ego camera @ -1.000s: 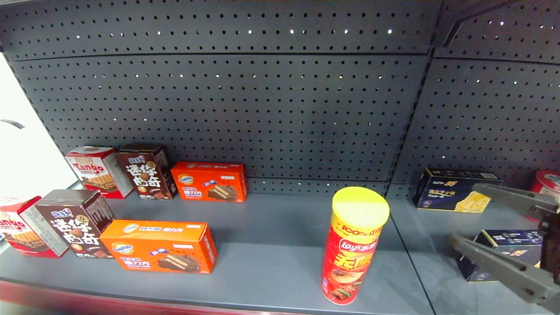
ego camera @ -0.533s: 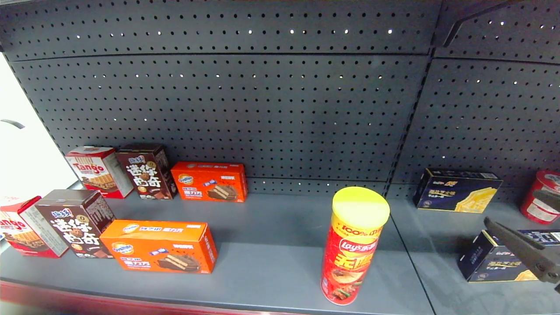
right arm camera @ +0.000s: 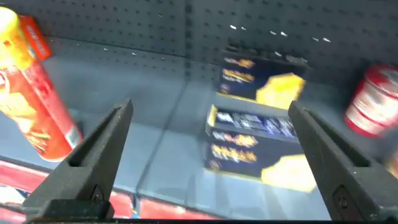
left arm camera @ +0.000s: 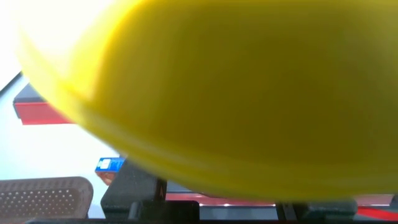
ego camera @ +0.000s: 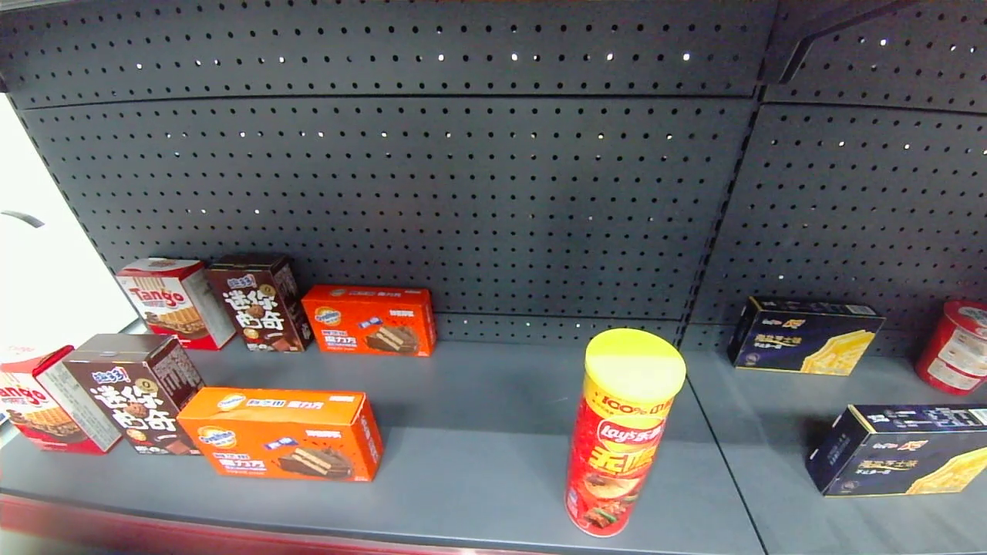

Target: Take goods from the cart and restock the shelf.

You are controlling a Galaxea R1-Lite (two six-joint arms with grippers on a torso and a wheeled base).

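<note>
A tall red chip can with a yellow lid [ego camera: 624,432] stands upright near the front of the grey shelf [ego camera: 478,432]; the right wrist view shows this can [right arm camera: 31,93] too. My right gripper [right arm camera: 211,107] is open with nothing between its fingers, held in front of the shelf and facing two dark blue boxes [right arm camera: 255,146]. A large yellow lid [left arm camera: 236,93] sits very close to the left wrist camera and hides my left gripper's fingers.
Red, brown and orange snack boxes [ego camera: 281,432] stand in two rows on the shelf's left. On the right section are two dark blue boxes [ego camera: 898,451] and a red tub [ego camera: 954,347]. Bare shelf lies between the orange boxes and the can.
My open right gripper has drawn back to the right, out of the head view. The goods on the shelf have not moved.
</note>
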